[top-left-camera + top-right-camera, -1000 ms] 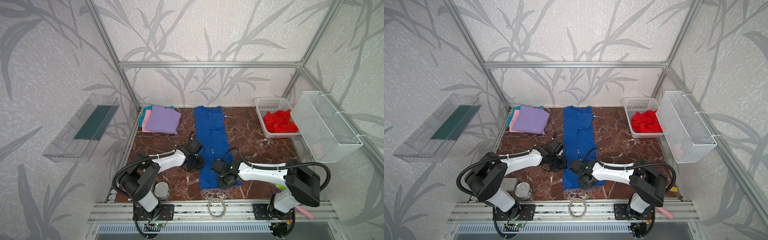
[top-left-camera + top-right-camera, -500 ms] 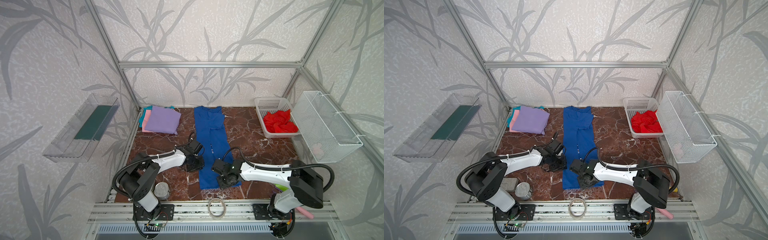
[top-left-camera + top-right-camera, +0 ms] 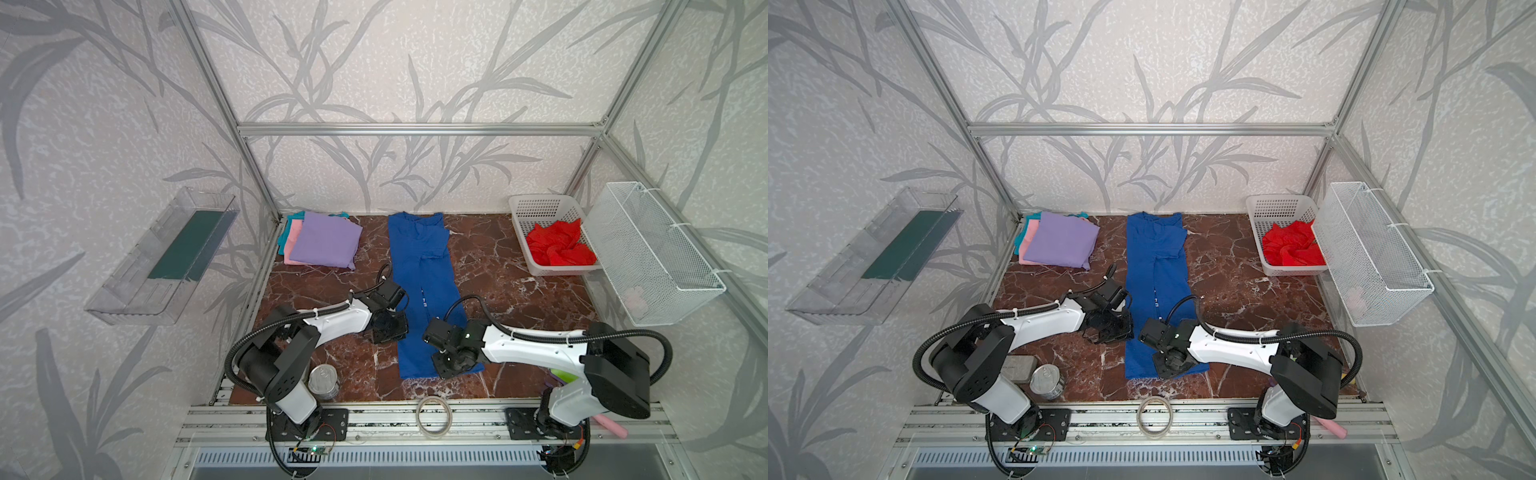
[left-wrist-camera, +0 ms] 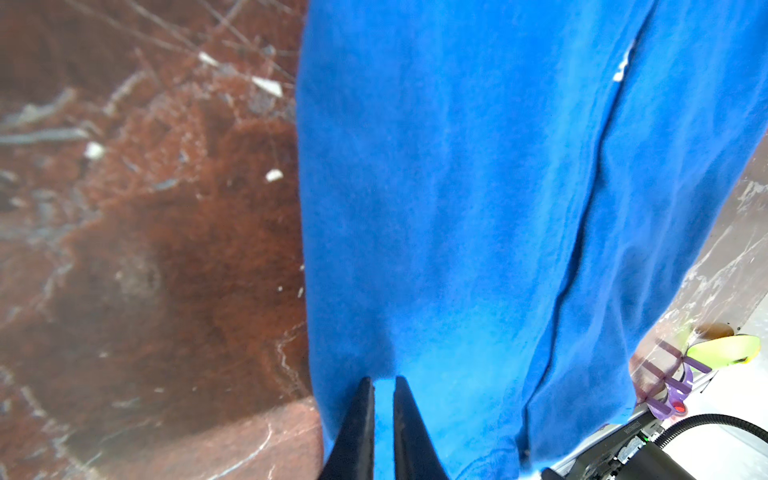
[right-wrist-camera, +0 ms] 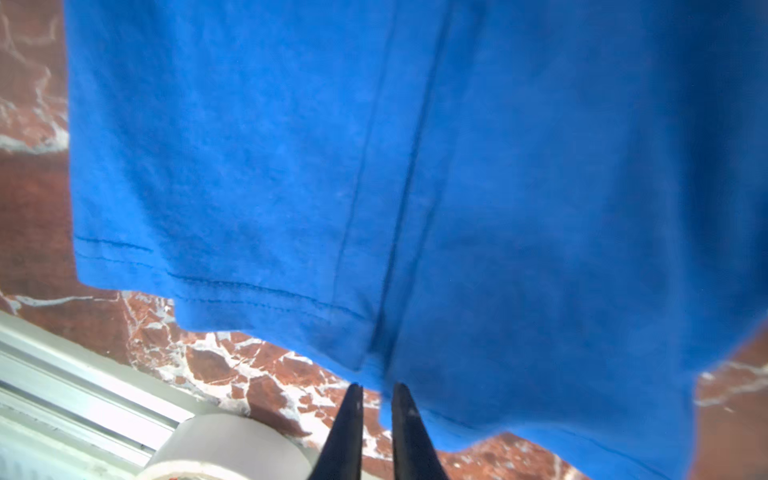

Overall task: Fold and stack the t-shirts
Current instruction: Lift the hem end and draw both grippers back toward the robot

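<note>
A royal blue t-shirt (image 3: pixel 419 266) (image 3: pixel 1156 266) lies in both top views as a long narrow strip down the middle of the table. My left gripper (image 3: pixel 392 332) (image 4: pixel 384 379) sits low on its left edge near the hem, slightly open over the blue cloth (image 4: pixel 457 187). My right gripper (image 3: pixel 451 365) (image 5: pixel 377 385) is at the near hem (image 5: pixel 266 295). Its jaws stand a narrow gap apart, with marble showing between them. A red t-shirt (image 3: pixel 559 247) is crumpled in the white basket (image 3: pixel 536 203). Folded lavender (image 3: pixel 324 243), pink (image 3: pixel 293 232) and teal (image 3: pixel 291 217) t-shirts are stacked at the back left.
A wire basket (image 3: pixel 652 253) hangs on the right wall and a clear tray (image 3: pixel 166 257) on the left wall. A tin can (image 3: pixel 324 380) and a grey box (image 3: pixel 1017 368) stand at the near left. A tape roll (image 3: pixel 433 413) lies on the front rail.
The right gripper has shifted very slightly over the near hem. The left arm and the shirts have not visibly moved.
</note>
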You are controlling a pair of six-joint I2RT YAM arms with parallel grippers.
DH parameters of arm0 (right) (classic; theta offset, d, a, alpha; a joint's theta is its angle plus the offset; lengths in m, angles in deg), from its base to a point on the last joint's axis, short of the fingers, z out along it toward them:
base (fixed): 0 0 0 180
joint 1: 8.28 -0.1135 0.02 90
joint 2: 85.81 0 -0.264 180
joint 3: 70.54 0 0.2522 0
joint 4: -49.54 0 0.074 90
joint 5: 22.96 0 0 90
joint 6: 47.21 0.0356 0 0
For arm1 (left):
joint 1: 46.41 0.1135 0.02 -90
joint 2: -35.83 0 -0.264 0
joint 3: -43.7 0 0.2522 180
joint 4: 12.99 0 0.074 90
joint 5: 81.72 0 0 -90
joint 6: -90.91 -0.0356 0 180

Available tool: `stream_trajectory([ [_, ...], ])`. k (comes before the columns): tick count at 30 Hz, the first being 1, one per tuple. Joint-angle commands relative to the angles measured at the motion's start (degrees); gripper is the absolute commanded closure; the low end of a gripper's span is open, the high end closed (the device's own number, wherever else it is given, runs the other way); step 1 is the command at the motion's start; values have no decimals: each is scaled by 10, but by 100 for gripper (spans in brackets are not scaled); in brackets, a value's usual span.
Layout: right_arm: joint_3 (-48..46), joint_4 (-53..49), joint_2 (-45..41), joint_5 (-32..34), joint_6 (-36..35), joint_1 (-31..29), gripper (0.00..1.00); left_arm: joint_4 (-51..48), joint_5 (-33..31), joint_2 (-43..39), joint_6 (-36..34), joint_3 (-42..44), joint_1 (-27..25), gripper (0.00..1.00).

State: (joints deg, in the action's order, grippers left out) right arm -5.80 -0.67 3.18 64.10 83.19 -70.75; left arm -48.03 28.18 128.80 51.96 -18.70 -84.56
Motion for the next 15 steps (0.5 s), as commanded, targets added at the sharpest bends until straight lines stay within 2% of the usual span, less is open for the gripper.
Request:
stream_trajectory([
  [1, -3, 28, 13, -40, -14, -5, 82, -23, 1, -11, -2, 5, -2, 86],
  [4, -9, 50, -4, -57, -32, -5, 81, -30, -3, -20, -1, 16, -2, 86],
  [7, -11, 50, -39, -45, -35, -3, 78, -47, -2, -32, -4, 23, -2, 86],
  [9, -15, 33, -69, -20, -52, 4, 75, -76, -15, -51, -13, 23, -3, 79],
  [12, -29, -17, -117, 30, -42, 33, 72, -132, -54, -90, -29, 20, -4, 70],
  [15, -58, -54, -160, 36, -18, 85, 71, -173, -70, -126, -35, 22, -5, 65],
])
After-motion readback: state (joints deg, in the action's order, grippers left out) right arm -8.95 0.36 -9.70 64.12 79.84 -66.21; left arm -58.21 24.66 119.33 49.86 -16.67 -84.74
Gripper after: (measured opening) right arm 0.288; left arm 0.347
